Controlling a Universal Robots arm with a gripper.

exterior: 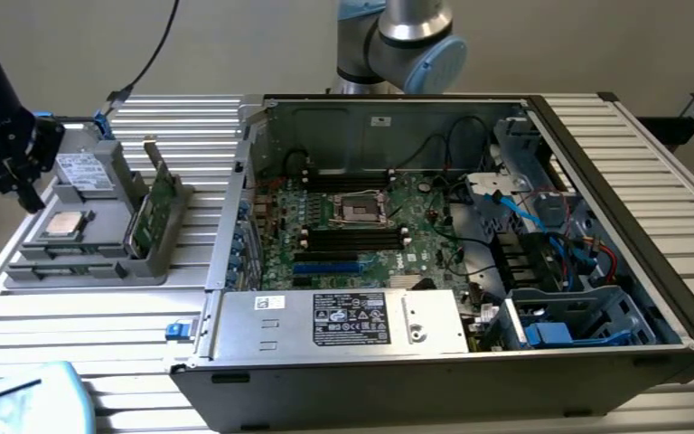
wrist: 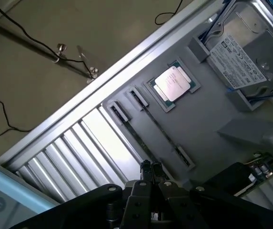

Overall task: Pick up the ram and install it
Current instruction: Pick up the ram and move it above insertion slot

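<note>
The ram [wrist: 160, 128] stands on edge as a thin dark strip in a slot of the grey parts tray [wrist: 207, 119], right beside the square silver processor chip [wrist: 174, 83]. My black gripper [wrist: 150, 171] hovers above the tray's outer edge, a short way from the ram's slot. Its fingertips are pressed together with nothing between them. In the exterior view the gripper [exterior: 15, 181] hangs at the far left, just beyond the tray [exterior: 33, 271].
The tray also carries a hard drive [exterior: 82, 169] and a tall green card with a metal bracket [exterior: 154, 210]. The open computer case [exterior: 636, 217] lies at the exterior view's right, motherboard [exterior: 360, 221] exposed, power supply [exterior: 347, 318] in front. A blue object [exterior: 22, 398] sits at the near left corner.
</note>
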